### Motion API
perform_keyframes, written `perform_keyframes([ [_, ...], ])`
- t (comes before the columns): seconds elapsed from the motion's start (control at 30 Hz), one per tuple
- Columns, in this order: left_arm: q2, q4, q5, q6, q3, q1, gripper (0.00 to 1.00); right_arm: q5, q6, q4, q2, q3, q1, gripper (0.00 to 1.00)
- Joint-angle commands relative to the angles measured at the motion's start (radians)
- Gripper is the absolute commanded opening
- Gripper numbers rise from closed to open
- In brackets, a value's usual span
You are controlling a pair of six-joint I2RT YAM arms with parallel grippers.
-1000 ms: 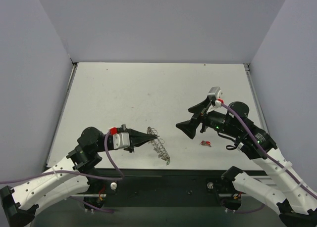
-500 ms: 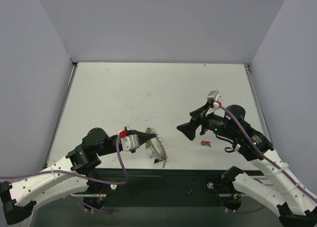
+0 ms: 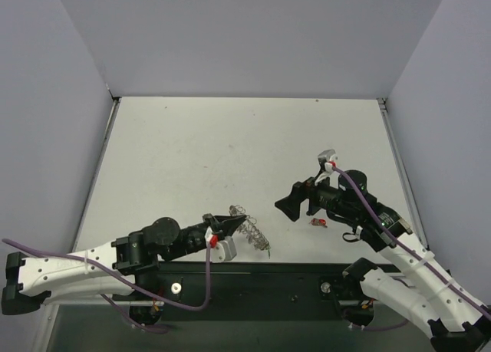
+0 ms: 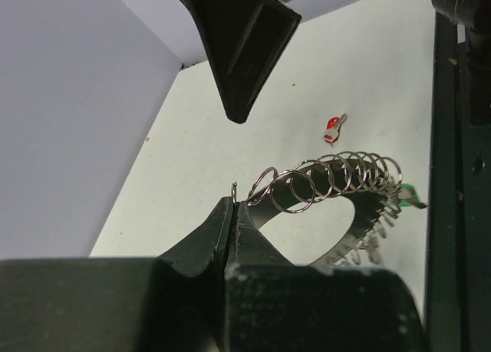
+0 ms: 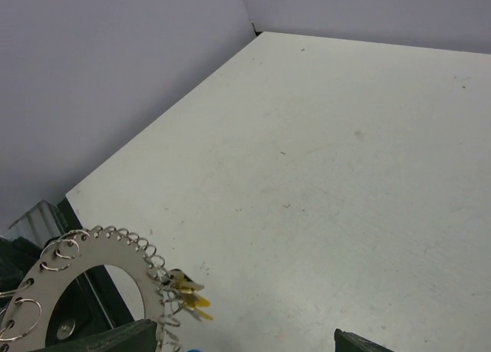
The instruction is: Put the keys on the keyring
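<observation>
- left arm (image 3: 92, 264): lies low along the near edge of the table (image 3: 230, 145) and points to 3 o'clock.
- left gripper (image 3: 236, 230): claw is pinched tight. In the left wrist view a thin bit of wire from the ring's rim pokes out at 12 o'clock between the closed tips (image 4: 234, 208). So it is gripping the keyring by its edge.
- keyring (image 3: 252, 234): right at 5 o'clock of the left claw tips, near the front edge of the table and about mid-width. It is tilted up on edge, not flat. In the left wrist view the flat band curves off toward 3 o'clock, with wire loops (image 4: 330, 176) along the top. In the right wrist view it sits at the 8 o'clock corner (image 5: 84, 248).
- green tag (image 4: 409, 192): a key at the far, 5 o'clock end of the ring, down among the loops.
- yellow tags (image 5: 192, 297): keys bunched at the ring's 4 o'clock side in the right wrist view. Can't tell from here how they attach.
- right gripper (image 3: 284, 205): claw is wide. It points to 9 o'clock and sits at 1 o'clock of the ring, apart from it. In its own view only the finger ends show at the bottom edge (image 5: 238, 344).
- red key (image 3: 318, 222): loose and flat on the table, at 3 o'clock of the ring and well apart from it, and at 4 o'clock of the right claw tip. It also shows in the left wrist view (image 4: 334, 128).
</observation>
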Motion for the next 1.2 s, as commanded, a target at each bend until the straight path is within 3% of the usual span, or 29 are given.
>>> perform_keyframes([
  [0.0, -0.015, 0.114, -0.115, 0.142, -0.028, -0.033, 0.00, 0.033, 0.024, 0.051, 0.018, -0.026, -0.031, 0.97],
  [0.43, -0.024, 0.194, -0.140, 0.207, -0.079, -0.057, 0.00, -0.080, 0.069, 0.131, 0.159, -0.094, -0.177, 0.97],
  [0.8, -0.048, 0.154, -0.126, 0.175, -0.066, -0.057, 0.00, -0.065, 0.059, 0.114, 0.202, -0.077, -0.177, 0.97],
  [1.03, -0.001, 0.035, -0.155, 0.049, 0.032, -0.056, 0.00, 0.111, 0.118, -0.028, 0.145, -0.074, -0.177, 0.96],
  [1.17, 0.018, -0.056, -0.135, -0.055, 0.099, -0.056, 0.00, 0.330, 0.229, -0.186, 0.138, -0.059, -0.180, 0.96],
])
